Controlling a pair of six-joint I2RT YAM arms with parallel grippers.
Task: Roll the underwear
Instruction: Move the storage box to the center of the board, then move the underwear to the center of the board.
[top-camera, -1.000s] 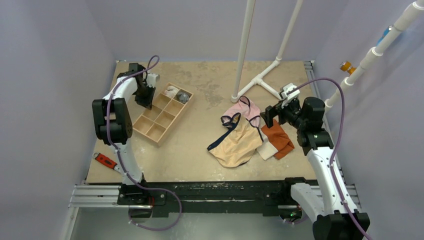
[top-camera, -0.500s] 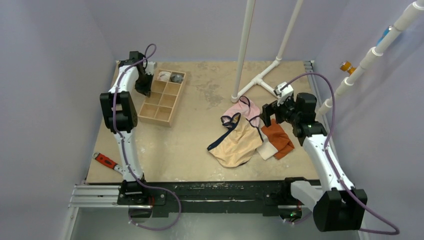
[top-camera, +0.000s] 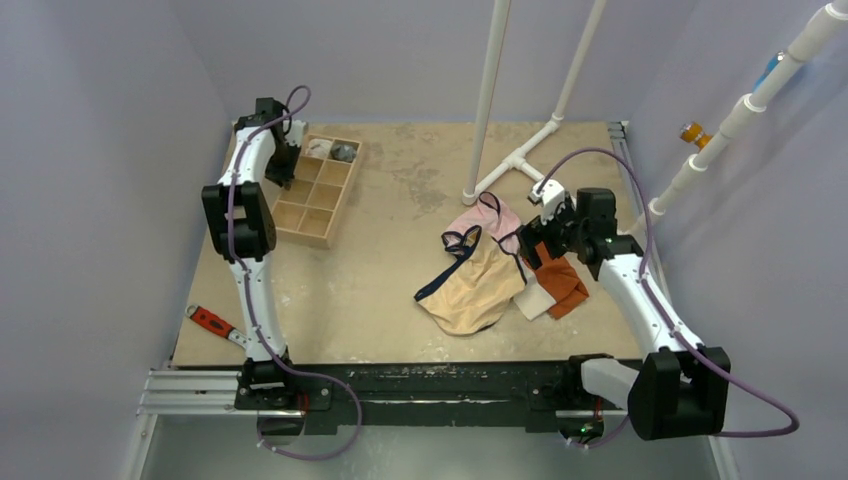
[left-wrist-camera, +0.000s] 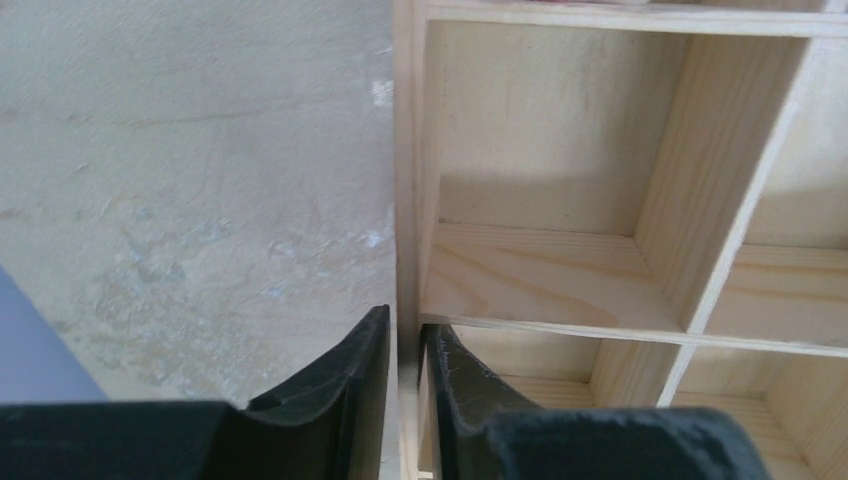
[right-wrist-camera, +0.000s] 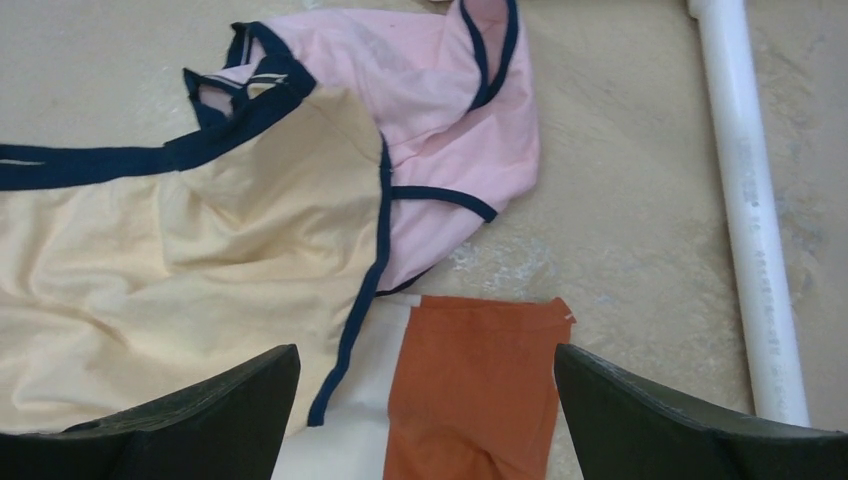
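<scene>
Underwear: crumpled on the table's right half, overlapping the pink briefs
Right gripper: wide open above the pile; could catch the orange cloth instead
Left gripper: pinching the wooden tray wall; could drag it

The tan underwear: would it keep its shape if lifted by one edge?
Probably floppy: the underwear lies wrinkled and creased, so it would likely drape. It looks thin, so likely light. Pushed, it may bunch and drag the pink briefs it overlaps.
</scene>
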